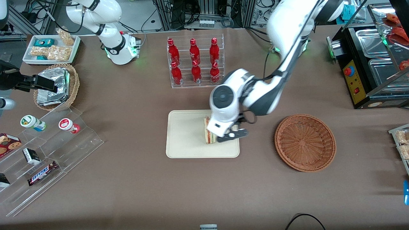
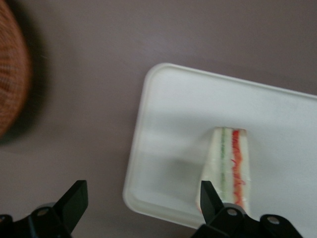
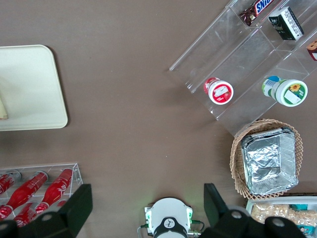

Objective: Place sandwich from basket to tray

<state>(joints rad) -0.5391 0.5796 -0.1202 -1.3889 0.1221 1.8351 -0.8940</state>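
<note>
The sandwich (image 1: 209,136), a white wedge with red and green layers, lies on the cream tray (image 1: 185,137), on the half nearer the reddish-brown basket (image 1: 305,142). The basket holds nothing that I can see. My left gripper (image 1: 233,134) is well above the tray's edge toward the basket, beside the sandwich. In the left wrist view the gripper (image 2: 142,198) is open, with nothing between its fingers. One fingertip (image 2: 209,197) appears right next to the sandwich (image 2: 230,158) and the other is over the brown cloth, off the tray (image 2: 183,114). The basket's rim (image 2: 10,84) shows too.
A clear rack of red bottles (image 1: 194,60) stands farther from the front camera than the tray. Toward the parked arm's end are an acrylic snack shelf (image 1: 48,153), a tan basket with foil packets (image 1: 57,86) and a white snack tray (image 1: 51,48). A black appliance (image 1: 370,64) stands at the working arm's end.
</note>
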